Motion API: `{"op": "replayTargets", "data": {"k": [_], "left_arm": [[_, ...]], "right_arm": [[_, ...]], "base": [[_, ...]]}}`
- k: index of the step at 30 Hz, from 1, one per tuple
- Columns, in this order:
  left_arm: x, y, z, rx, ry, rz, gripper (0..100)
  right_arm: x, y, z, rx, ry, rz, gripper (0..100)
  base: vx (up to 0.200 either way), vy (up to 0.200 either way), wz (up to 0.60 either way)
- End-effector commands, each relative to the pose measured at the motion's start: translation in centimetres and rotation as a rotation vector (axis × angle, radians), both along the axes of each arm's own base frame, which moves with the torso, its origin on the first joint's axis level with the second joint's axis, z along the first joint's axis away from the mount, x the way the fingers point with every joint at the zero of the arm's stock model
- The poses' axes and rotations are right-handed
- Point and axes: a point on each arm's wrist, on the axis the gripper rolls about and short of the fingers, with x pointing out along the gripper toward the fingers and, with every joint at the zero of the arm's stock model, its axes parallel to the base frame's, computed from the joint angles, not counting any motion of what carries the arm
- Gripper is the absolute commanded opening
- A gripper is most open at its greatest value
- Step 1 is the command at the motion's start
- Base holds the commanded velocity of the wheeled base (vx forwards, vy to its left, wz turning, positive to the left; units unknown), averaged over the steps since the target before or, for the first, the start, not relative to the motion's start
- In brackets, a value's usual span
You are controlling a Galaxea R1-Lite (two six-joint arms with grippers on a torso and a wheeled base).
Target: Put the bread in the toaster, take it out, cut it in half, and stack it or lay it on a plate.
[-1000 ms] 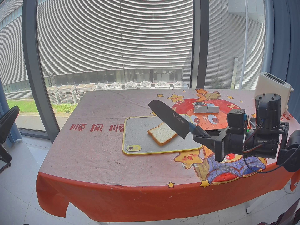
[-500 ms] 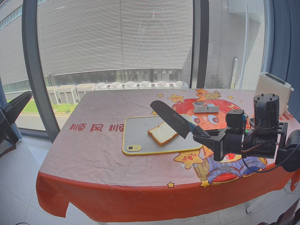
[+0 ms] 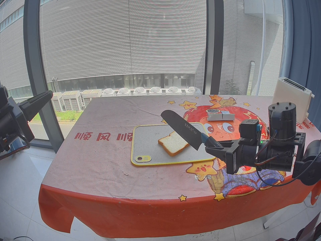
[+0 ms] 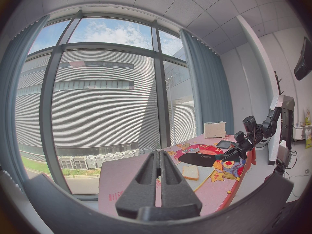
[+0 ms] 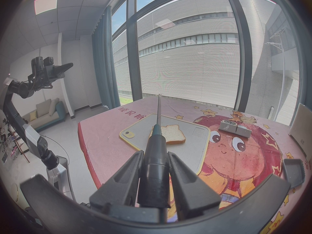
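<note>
1. Your right claw [image 3: 214, 148] was clamped on the handle of the knife [image 3: 183, 127], at the near right part of the counter [image 3: 110, 171]. The arm reached in from the right.
2. Your left claw [image 3: 46, 96] hung off the left side of the counter, well apart from everything on it. Its 2 fingers were pressed together and held nothing.
3. The knife's dark blade slanted up and to the left from the handle. It was in the air over the right part of the cutting board [image 3: 147, 144].
4. The bread [image 3: 174, 143], 1 whole uncut slice, lay flat on the cutting board, near the board's middle. The blade crossed above the slice's right corner, and in the left wrist view you could see a gap between them.
5. Beyond the board, a small grey box [image 3: 220, 116] sat on the cartoon print of the cloth.
6. A dark shallow tray [image 5: 294, 172] lay near the right edge of the counter, well apart from the board.
7. The white toaster [image 3: 292, 92] stood upright at the far right corner, slots up. I could not tell whether anything was in them.
</note>
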Motion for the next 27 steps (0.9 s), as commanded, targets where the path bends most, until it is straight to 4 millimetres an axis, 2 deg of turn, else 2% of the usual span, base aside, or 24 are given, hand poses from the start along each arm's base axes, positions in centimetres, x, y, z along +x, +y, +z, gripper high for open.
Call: {"op": "replayTargets", "data": {"k": [1, 12, 20, 21, 23, 27], "left_arm": [[1.5, -0.8, 0.3, 0.001, 0.016, -0.035, 0], [3.7, -2.3, 2.3, -0.004, -0.019, -0.092, 0], [5.8, -2.8, 1.6, 0.001, 0.024, -0.100, 0], [6.8, -3.7, 1.5, 0.003, 0.035, -0.129, 0], [7.4, -4.6, 1.6, 0.002, 0.036, -0.159, 0], [8.3, -5.3, 1.2, -0.011, 0.061, -0.179, 0]], "right_arm": [[-0.1, 0.1, 0.0, -0.003, -0.001, 0.001, 0], [-0.5, 0.5, 0.1, -0.006, -0.007, 0.006, 0], [-0.7, 1.0, -0.1, -0.008, -0.002, 0.023, 0], [-0.7, 1.0, 0.0, -0.010, -0.007, 0.014, 0], [-0.6, 1.1, 0.1, -0.010, -0.012, 0.007, 0], [-0.6, 1.1, 0.1, -0.009, -0.012, 0.005, 0]], "base": [[0.000, 0.000, 0.00], [0.000, 0.000, 0.00], [0.000, 0.000, 0.00], [0.000, 0.000, 0.00], [0.000, 0.000, 0.00], [0.000, 0.000, 0.00]]}}
